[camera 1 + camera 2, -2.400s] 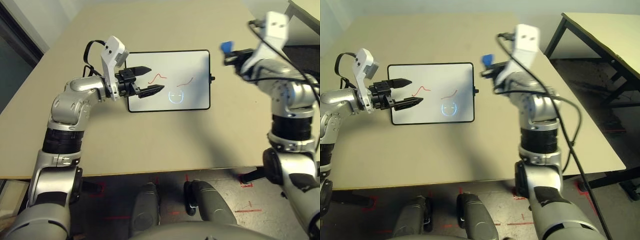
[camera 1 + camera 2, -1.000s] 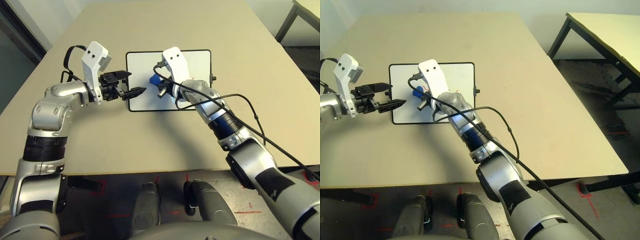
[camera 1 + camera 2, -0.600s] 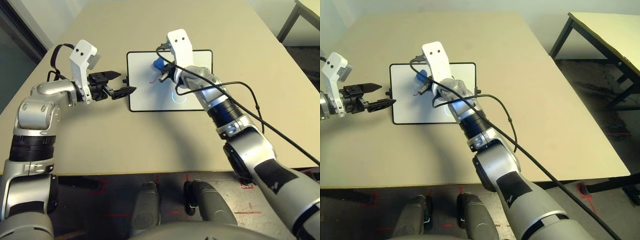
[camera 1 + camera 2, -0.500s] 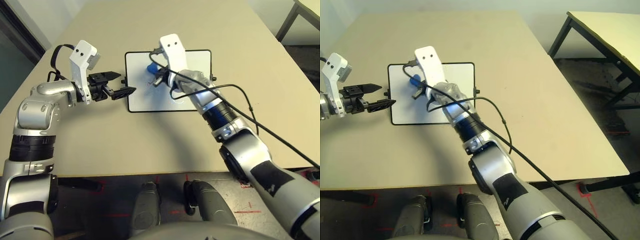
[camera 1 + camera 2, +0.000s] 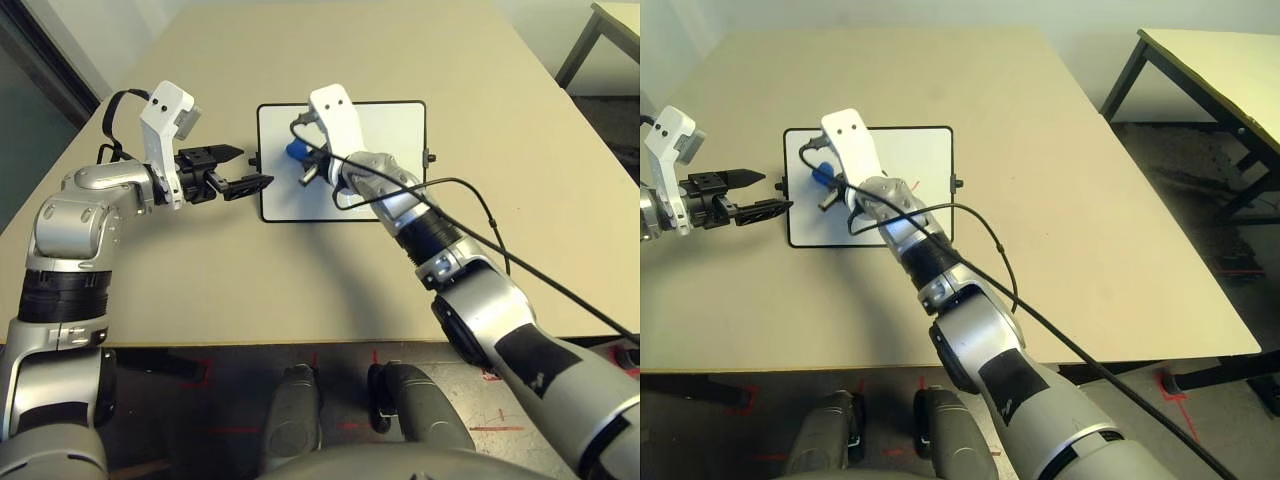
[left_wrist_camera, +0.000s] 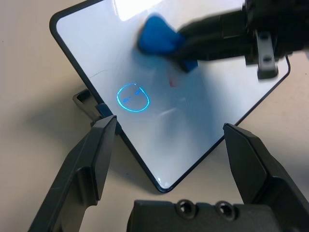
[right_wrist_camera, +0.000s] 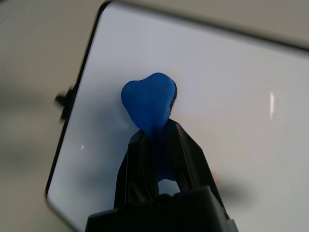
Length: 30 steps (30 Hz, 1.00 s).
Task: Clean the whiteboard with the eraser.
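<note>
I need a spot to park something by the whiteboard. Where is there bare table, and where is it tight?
Bare table lies beyond the whiteboard's far edge, and between its near edge and the table's near edge, left of the right arm. It is crowded on the board's left half, where the right gripper holds the eraser, and beside it, at the left gripper.

The robot's silver right arm [image 5: 492,303] reaches forward and inward, its wrist angled toward picture left, with the right gripper [image 7: 157,154] closed. The left arm [image 5: 66,285] is bent at picture left, its gripper [image 5: 240,170] pointing inward with two black fingers spread apart.
</note>
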Available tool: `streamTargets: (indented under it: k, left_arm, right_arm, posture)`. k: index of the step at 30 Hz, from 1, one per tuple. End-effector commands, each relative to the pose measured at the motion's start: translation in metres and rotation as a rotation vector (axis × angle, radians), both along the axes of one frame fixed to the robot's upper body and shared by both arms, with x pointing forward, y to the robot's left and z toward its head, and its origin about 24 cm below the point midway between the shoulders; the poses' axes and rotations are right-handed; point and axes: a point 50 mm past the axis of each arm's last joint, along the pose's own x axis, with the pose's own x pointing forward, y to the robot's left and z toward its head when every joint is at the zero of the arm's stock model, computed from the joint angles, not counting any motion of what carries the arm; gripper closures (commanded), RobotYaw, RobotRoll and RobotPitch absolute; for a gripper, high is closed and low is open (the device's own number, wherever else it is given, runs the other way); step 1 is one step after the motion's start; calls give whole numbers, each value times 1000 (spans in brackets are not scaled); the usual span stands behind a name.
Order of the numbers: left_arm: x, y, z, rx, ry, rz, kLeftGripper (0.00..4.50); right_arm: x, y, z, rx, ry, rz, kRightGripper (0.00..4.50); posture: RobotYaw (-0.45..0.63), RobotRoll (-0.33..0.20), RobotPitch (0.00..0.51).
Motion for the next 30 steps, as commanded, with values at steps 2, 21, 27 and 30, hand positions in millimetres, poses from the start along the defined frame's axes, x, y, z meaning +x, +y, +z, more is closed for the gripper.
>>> streamTargets:
  k: [2, 21, 27, 30]
  left_arm:
    - [0, -5, 1, -6, -8, -16, 0]
    - [1, -7, 0, -17, 4, -23, 0]
    - [1, -8, -1, -22, 8, -27, 0]
    - [1, -9, -2, -24, 11, -28, 0]
  right_arm:
    - [-10, 15, -22, -17, 65, 55, 4096]
    - [-19, 22, -49, -70, 140, 112, 4109]
    - [-24, 29, -57, -81, 180, 153, 4111]
    - [-29, 30, -68, -103, 208, 170, 4111]
  posture:
    - [55, 0, 123]
    - [49, 0, 129]
    - [52, 0, 132]
    - [53, 0, 134]
